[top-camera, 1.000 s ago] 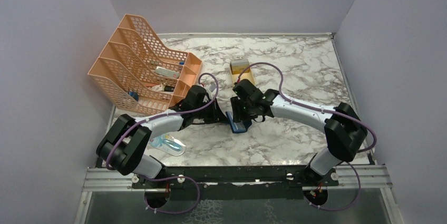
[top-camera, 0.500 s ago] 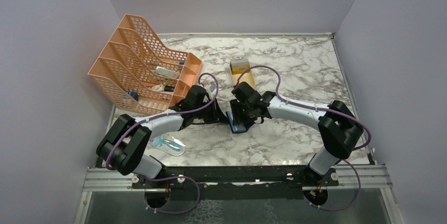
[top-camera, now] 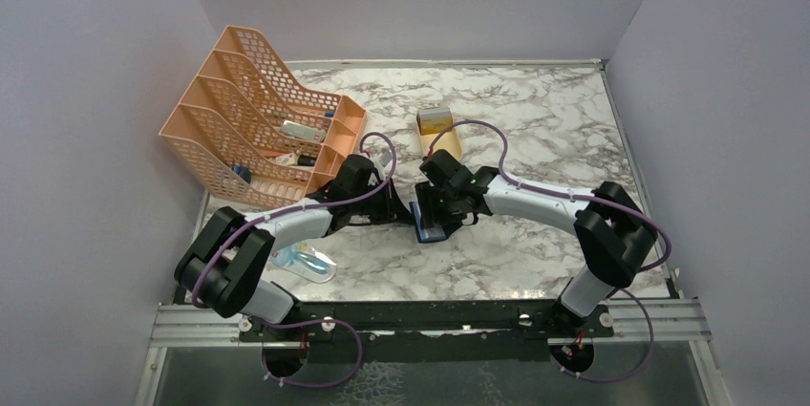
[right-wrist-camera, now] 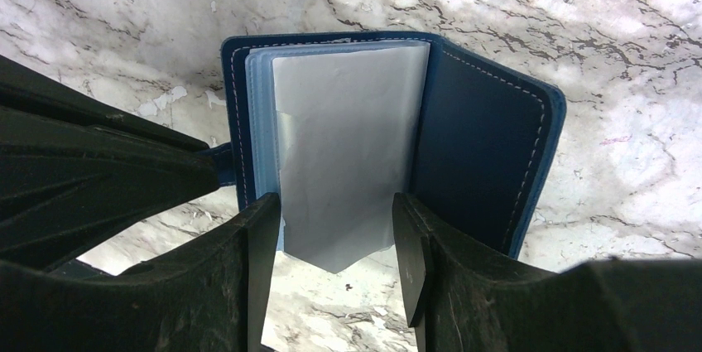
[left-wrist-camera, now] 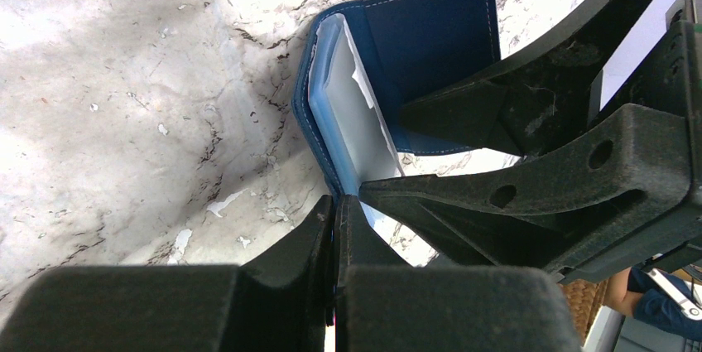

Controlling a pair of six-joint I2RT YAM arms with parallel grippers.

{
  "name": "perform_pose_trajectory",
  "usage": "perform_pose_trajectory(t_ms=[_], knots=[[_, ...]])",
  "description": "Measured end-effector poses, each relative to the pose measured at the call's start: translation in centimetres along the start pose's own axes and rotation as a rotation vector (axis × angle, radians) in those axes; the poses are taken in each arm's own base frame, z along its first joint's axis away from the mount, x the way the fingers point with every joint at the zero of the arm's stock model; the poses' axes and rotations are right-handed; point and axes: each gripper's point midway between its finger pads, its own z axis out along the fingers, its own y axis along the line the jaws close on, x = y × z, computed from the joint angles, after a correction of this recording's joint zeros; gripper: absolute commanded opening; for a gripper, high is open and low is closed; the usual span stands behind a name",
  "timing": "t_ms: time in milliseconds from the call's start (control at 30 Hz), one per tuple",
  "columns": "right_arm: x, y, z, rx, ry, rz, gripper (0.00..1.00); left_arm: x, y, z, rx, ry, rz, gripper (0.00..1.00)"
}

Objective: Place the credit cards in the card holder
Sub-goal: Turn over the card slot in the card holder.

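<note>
Both grippers meet at the holder, which lies open mid-frame in the top view. Our left gripper pinches its edge; our right gripper stands open astride the holder's pale inner sleeves.

Card holder partly hidden from above; rack contents too small.

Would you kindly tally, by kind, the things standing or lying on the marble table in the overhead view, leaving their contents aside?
card holder: 1
orange file rack: 1
tan tray: 1
clear packet: 1
Total: 4
</note>
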Motion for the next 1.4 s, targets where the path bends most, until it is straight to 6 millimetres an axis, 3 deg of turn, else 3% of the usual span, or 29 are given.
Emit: perform_pose_trajectory(t_ms=[733, 1400], knots=[[0.41, 0.11, 0.06, -0.012, 0.014, -0.001, 0.66, 0.12, 0.13, -0.02, -0.005, 0.005, 0.0, 0.0], [0.85, -0.49, 0.28, 0.009, 0.014, 0.0, 0.58, 0.13, 0.15, -0.02, -0.005, 0.005, 0.004, 0.0]])
